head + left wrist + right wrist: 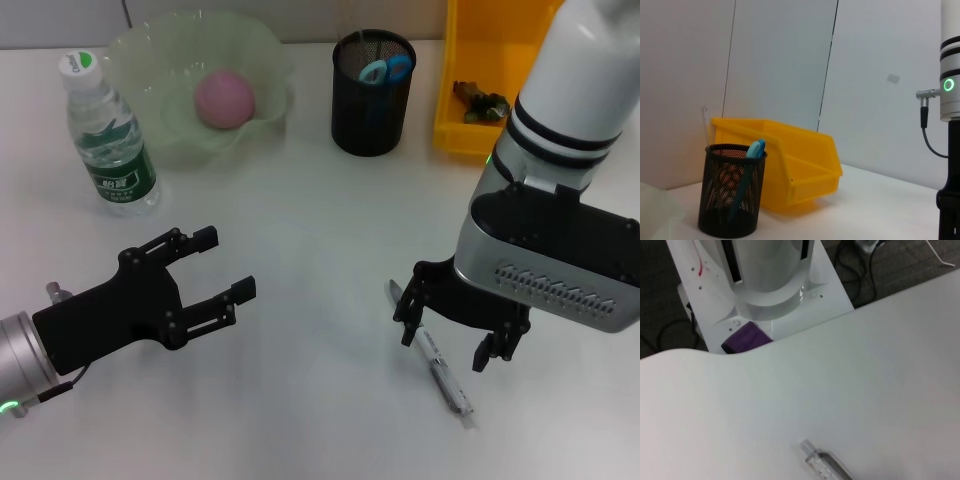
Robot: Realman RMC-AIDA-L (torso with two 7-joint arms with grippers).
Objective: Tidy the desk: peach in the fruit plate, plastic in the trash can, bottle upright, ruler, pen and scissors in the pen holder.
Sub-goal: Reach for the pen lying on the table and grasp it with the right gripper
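**Most items tidied; pen left on the table**

One pen [443,372] lies flat on the white table [320,250], near its front edge on the robot's right. The right gripper [455,335] hangs just over the pen's upper end, its fingers spread wide to either side and holding nothing. From the right wrist view only the pen's clear tip [822,464] shows.

Farther back, the black mesh pen holder [372,95] already has the blue-handled scissors [386,70] inside. A clear ruler [705,125] appears to stand in it too, seen from the left wrist view. The peach [224,98] rests in the pale green fruit plate [150,60]. The bottle [108,135] stands upright beside the plate. In the yellow bin [470,60], seemingly the trash can, lies a dark crumpled scrap [482,102], likely the plastic.

The left gripper [215,270] hovers over bare table on the left, open wide and empty.

Judging by this, only the pen remains to be picked up and dropped into the holder.
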